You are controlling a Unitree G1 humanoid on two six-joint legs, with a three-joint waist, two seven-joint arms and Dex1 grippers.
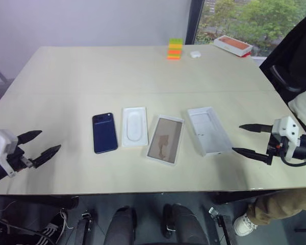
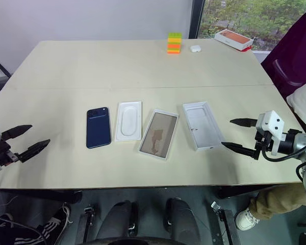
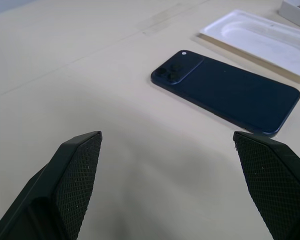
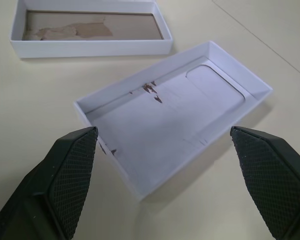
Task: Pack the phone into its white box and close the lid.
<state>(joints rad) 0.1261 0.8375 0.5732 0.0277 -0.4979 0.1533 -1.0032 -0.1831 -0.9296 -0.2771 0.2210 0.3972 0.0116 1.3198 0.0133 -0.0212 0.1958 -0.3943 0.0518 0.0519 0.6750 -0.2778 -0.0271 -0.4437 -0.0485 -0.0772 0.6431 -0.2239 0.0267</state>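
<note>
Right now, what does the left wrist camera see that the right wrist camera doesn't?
Left wrist view: the phone, back up, with the white insert beside it, beyond the open left gripper. Right wrist view: the lid, inside up, beyond the open right gripper. Both: the table and the white box with its brownish floor, though the left wrist view catches just what looks like its corner.

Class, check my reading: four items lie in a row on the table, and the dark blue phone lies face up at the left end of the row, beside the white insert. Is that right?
Not quite. The phone lies face down: the left wrist view shows its back with the camera cluster uppermost. The rest holds: it is at the left end of the row of four, beside the white insert.
</note>
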